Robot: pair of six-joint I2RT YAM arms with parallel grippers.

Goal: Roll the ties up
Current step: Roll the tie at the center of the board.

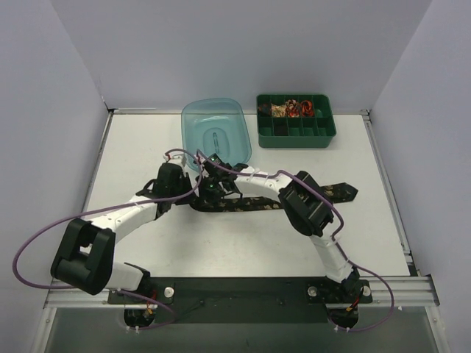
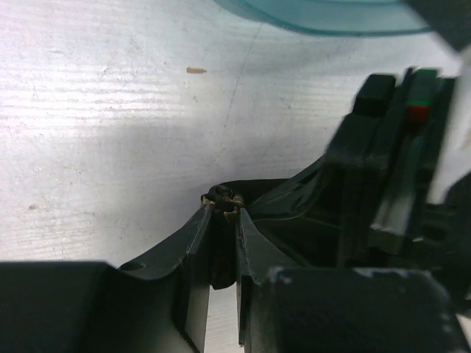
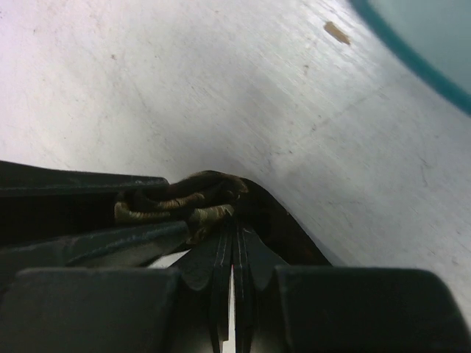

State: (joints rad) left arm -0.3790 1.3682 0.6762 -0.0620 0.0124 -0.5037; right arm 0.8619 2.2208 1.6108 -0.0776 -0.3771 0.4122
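Observation:
The black tie (image 1: pixel 335 193) with a gold-tan pattern lies flat across the middle of the table, wide end to the right. Both grippers meet at its narrow left end. My left gripper (image 1: pixel 197 193) is shut on a small bunch of the tie (image 2: pixel 222 197), its fingers (image 2: pixel 193 246) low over the table. My right gripper (image 1: pixel 213 185) is shut on the folded end of the tie (image 3: pixel 188 202), jaws almost touching. The right gripper's dark body (image 2: pixel 390 169) stands close beside my left one. Small red and beige rolled ties (image 1: pixel 293 109) sit in the green tray.
A green compartment tray (image 1: pixel 296 136) stands at the back right. A teal plastic tub (image 1: pixel 217 132) sits just behind the grippers, and its rim shows in the right wrist view (image 3: pixel 412 59). Purple cables (image 1: pixel 44 235) loop off both arms. Grey walls close the table in.

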